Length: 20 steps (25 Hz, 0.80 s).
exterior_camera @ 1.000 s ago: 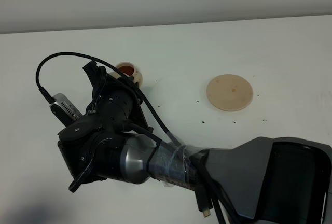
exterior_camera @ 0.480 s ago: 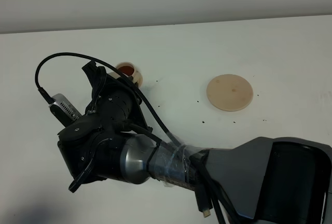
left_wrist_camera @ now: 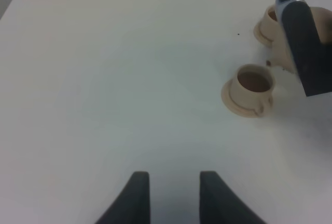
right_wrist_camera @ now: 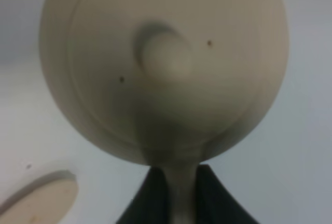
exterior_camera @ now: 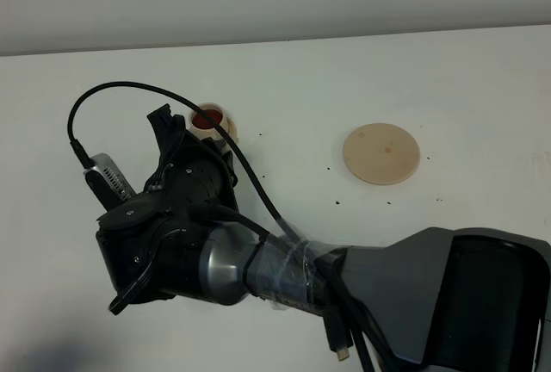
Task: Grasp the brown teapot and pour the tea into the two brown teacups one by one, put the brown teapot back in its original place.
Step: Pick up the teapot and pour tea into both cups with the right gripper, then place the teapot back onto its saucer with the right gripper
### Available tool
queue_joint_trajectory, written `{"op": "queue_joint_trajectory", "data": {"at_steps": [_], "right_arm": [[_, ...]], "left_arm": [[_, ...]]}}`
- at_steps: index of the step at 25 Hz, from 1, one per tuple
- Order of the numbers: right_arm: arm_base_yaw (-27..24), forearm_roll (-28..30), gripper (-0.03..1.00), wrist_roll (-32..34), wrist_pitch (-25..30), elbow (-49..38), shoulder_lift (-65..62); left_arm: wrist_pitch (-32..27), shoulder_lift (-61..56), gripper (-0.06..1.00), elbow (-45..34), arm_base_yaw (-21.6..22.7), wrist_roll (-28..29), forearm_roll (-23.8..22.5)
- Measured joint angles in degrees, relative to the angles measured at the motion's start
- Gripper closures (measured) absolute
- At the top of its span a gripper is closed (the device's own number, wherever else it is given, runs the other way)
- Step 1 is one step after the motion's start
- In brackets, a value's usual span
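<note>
your right hand [right_wrist_camera: 174, 203] is clamped on the teapot [right_wrist_camera: 166, 68] handle, over the two cups [left_wrist_camera: 251, 90] at the worktop's [exterior_camera: 327, 88] left; your left hand [left_wrist_camera: 169, 193] stays apart, empty.

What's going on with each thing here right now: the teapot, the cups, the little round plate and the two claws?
brown teapot: lid on, held up by its handle.
near teacup: upright, brown tea inside.
far teacup: upright, tea inside, partly hidden by the arm.
round saucer: bare, nothing on it.
right gripper: shut on the teapot's handle.
left gripper: open, holding nothing.
</note>
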State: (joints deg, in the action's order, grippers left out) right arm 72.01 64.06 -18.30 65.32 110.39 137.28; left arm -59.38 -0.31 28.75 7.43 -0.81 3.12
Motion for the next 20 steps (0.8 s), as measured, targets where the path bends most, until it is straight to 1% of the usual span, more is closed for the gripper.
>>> {"op": "queue_joint_trajectory", "data": {"at_steps": [5, 7, 11, 17, 20], "right_arm": [[-0.13, -6.27, 0.84, 2.00, 3.38, 3.46, 0.00], [-0.61, -9.16, 0.84, 2.44, 3.93, 5.80, 0.00], [-2.96, -18.64, 0.84, 3.23, 3.93, 10.13, -0.06], [-8.61, -33.99, 0.84, 5.54, 4.35, 10.77, -1.26], [-10.92, -40.11, 0.84, 6.04, 4.67, 10.77, -2.62]], "left_arm": [[0.00, 0.00, 0.66, 0.00, 0.00, 0.00, 0.00], [0.00, 0.00, 0.66, 0.00, 0.00, 0.00, 0.00], [0.00, 0.00, 0.66, 0.00, 0.00, 0.00, 0.00], [0.00, 0.00, 0.66, 0.00, 0.00, 0.00, 0.00], [0.00, 0.00, 0.66, 0.00, 0.00, 0.00, 0.00]]}}
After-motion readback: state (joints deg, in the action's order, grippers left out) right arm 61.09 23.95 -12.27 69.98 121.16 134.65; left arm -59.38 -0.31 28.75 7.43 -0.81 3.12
